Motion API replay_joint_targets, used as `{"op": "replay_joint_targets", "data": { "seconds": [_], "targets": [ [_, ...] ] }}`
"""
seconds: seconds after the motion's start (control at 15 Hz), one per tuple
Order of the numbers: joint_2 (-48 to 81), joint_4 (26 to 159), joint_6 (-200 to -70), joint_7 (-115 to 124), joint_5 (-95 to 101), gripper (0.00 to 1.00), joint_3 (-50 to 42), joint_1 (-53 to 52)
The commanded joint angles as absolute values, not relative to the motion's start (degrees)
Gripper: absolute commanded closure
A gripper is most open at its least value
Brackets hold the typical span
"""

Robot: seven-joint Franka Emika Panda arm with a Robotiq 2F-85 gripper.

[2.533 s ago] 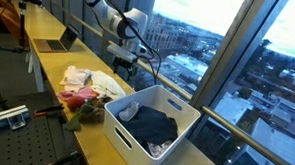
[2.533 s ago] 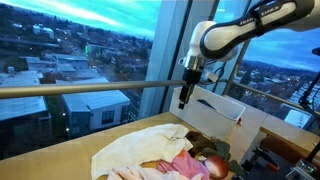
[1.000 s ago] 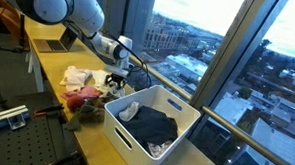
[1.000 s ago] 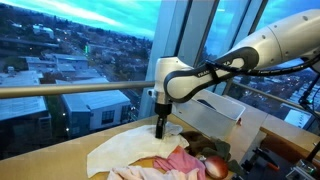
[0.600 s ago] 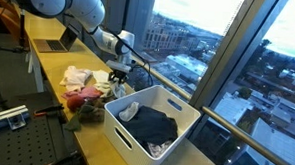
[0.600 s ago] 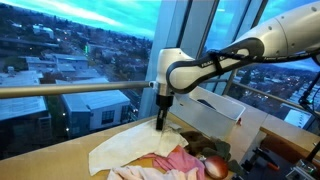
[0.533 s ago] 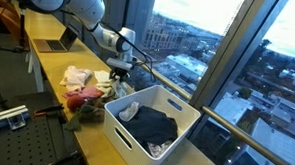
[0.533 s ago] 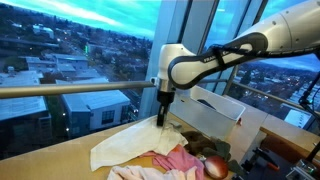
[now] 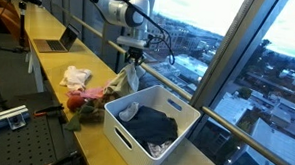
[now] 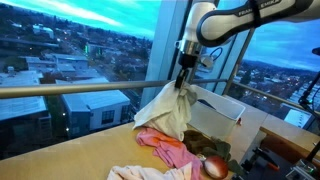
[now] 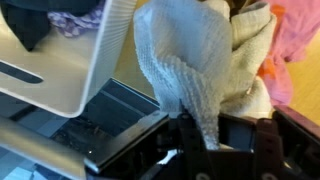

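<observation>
My gripper (image 9: pixel 134 53) (image 10: pixel 184 70) (image 11: pixel 205 135) is shut on a cream-white cloth (image 9: pixel 126 80) (image 10: pixel 165 108) (image 11: pixel 185 60) and holds it up in the air. The cloth hangs down from the jaws, its lower end near the pile of clothes (image 9: pixel 85 90) (image 10: pixel 180 150) on the wooden counter (image 10: pixel 70 160). A white plastic basket (image 9: pixel 151 118) (image 10: pixel 215 105) (image 11: pixel 70 60) with dark clothing (image 9: pixel 151 125) inside stands just beside the hanging cloth. In the wrist view the cloth runs straight down into the closed jaws.
A pink garment (image 10: pixel 170 150) (image 11: pixel 300 40) and a red item (image 9: pixel 75 102) lie in the pile. A laptop (image 9: pixel 57 41) sits farther along the counter. Large windows and a metal rail (image 10: pixel 80 90) run along the counter's far side.
The gripper closed on the cream cloth in the pile and has risen well above the counter, lifting the cloth so it hangs beside the basket.
</observation>
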State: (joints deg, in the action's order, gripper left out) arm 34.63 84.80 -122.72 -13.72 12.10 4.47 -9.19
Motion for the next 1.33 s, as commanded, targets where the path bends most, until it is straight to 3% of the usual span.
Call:
{"op": "replay_joint_targets", "data": {
  "seconds": [0.0,0.6,1.27],
  "targets": [
    [23.3,93.3,-124.4,-13.1,11.3,0.98,3.6,-5.5],
    [2.5,99.1,-120.9,-14.2,10.7,0.98,-0.4,1.7],
    [5.6,92.2,-118.9,-15.2,11.6,0.98,-2.3,3.0]
  ]
}}
